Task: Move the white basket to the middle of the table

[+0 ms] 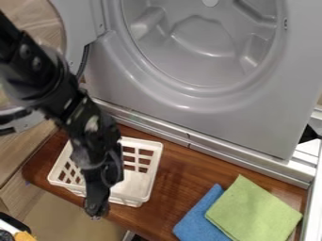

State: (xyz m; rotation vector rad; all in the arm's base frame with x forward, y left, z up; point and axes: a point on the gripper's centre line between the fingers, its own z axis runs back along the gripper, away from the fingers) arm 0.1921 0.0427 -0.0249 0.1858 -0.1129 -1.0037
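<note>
My gripper hangs at the lower left of the frame by the white basket's near rim; I can't tell whether it's open or closed, or touching. At lower right a green cloth overlaps a blue cloth. The basket sits upright on the table, left of centre, my arm hiding its middle. Beyond, the grey drum is cut off at the top.
</note>
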